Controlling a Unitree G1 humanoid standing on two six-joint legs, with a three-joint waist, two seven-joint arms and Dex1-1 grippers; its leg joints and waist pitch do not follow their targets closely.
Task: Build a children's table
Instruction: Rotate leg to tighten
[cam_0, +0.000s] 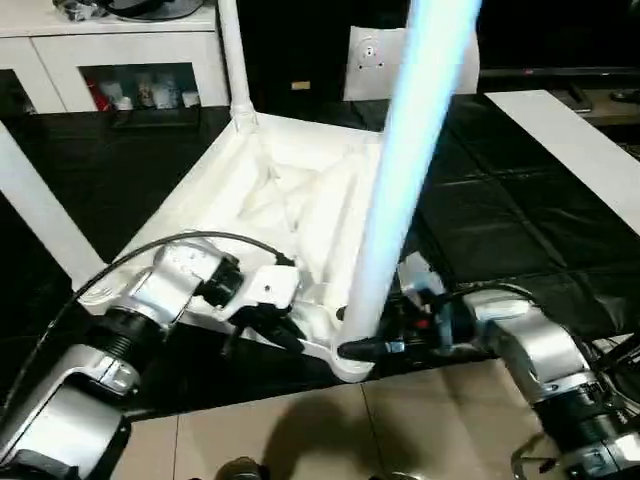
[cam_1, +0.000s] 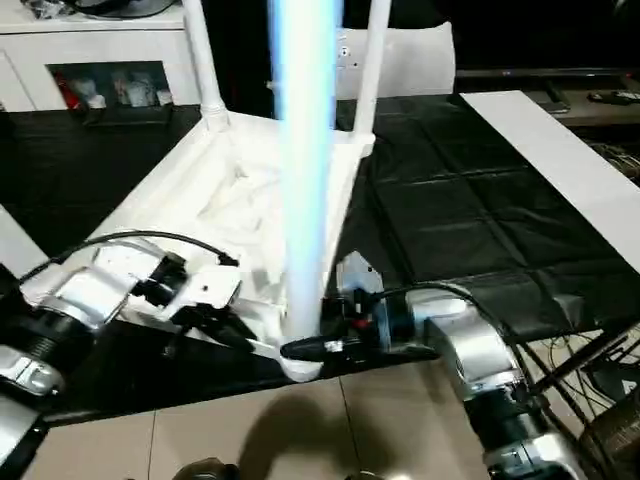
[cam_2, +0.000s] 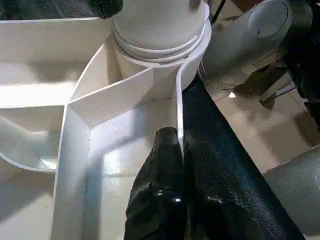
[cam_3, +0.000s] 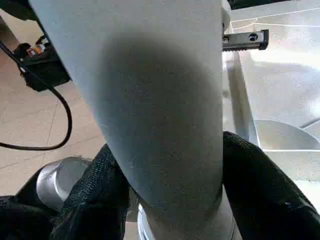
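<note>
Now the white plastic rectangular tabletop (cam_0: 290, 200) lies ribbed side up at centre frame, on the black mat (cam_0: 500, 220). Low in the frame, the left gripper (cam_2: 179, 150) has its fingers pinched together on the tabletop's thin rim. The right gripper (cam_3: 170, 190) has its fingers on either side of the long white tapered tube leg (cam_0: 400, 190), which stands in the near corner socket (cam_2: 160, 45).

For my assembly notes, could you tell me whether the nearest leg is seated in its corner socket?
In: the leg stands upright with its base inside the socket.

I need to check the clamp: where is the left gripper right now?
The left gripper is at the near edge of the upturned tabletop, shut on its thin side wall, just left of the corner socket where the nearest leg stands.
</note>
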